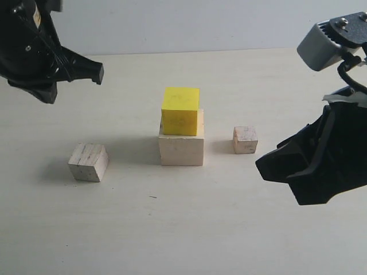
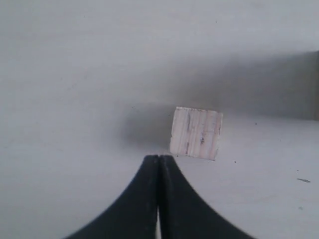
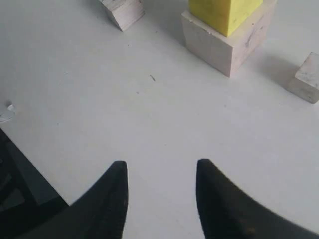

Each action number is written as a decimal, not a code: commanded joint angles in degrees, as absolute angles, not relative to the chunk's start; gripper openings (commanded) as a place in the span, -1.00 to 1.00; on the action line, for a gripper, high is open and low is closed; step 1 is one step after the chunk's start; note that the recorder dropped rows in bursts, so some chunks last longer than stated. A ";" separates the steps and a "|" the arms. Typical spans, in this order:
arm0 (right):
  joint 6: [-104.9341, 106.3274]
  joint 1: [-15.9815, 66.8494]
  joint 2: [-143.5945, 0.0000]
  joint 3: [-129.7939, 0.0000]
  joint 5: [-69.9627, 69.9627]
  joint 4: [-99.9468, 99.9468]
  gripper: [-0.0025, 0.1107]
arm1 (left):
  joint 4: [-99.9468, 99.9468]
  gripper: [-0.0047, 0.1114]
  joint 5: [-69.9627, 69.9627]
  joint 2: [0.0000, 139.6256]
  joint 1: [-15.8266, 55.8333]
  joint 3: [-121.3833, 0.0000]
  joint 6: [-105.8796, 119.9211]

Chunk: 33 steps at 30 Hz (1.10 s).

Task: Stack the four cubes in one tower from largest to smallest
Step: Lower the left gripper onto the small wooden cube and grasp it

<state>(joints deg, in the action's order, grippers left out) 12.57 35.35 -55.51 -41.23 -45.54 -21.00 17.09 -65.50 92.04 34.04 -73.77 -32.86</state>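
Sitting alone on the table, left of the bright yellow cube (image 1: 180, 112) atop the large pale wooden block (image 1: 182, 150), the medium pale wooden cube (image 1: 88, 162) lies below and just ahead of the left gripper (image 2: 158, 160), pinched together and empty, and well apart from the partly open right gripper (image 3: 162, 174).

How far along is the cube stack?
Done: the yellow cube sits on the large wooden block, two levels of four. In hand: nothing. The left gripper is shut and empty, with the medium cube just beyond its tips; the right gripper is open and empty. Left to do: the medium cube, then the small cube, both lying on the table on either side of the stack.
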 commanded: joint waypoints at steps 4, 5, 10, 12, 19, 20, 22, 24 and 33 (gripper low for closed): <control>12.86 34.99 -55.35 -41.00 -45.24 -21.00 -0.21 | 12.60 -0.83 -60.32 96.19 31.97 -69.68 -30.28; 12.86 34.99 -55.35 -41.00 -45.24 -21.00 -0.21 | 12.32 -0.75 -59.94 97.15 31.97 -69.44 -30.18; 12.86 34.99 -55.35 -41.00 -45.24 -21.00 -0.21 | 11.90 -0.04 -58.98 101.11 31.97 -69.31 -29.89; 12.86 34.99 -55.35 -41.00 -45.24 -21.00 -0.21 | 11.90 0.34 -58.98 102.01 31.97 -69.31 -29.89; 12.86 34.99 -55.35 -41.00 -44.91 -21.00 -0.21 | 11.90 0.31 -55.10 102.83 31.97 -69.31 -28.50; 12.86 34.99 -55.35 -41.00 -44.91 -21.00 -0.21 | 12.29 0.27 -55.10 102.83 31.97 -69.31 -28.01; 12.86 34.99 -55.35 -41.00 -44.66 -21.00 -0.21 | 12.67 0.25 -55.10 102.83 31.97 -69.31 -27.16; 12.86 34.99 -55.35 -41.00 -44.66 -21.00 -0.21 | 12.67 0.25 -55.10 102.83 31.97 -69.31 -27.02; 12.86 34.99 -55.35 -41.00 -44.42 -21.00 -0.21 | 9.07 0.25 -54.09 103.39 31.97 -69.31 -21.17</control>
<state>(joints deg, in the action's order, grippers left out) 12.57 35.35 -55.51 -41.23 -45.09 -21.00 9.57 -54.74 103.03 32.26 -69.54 -22.01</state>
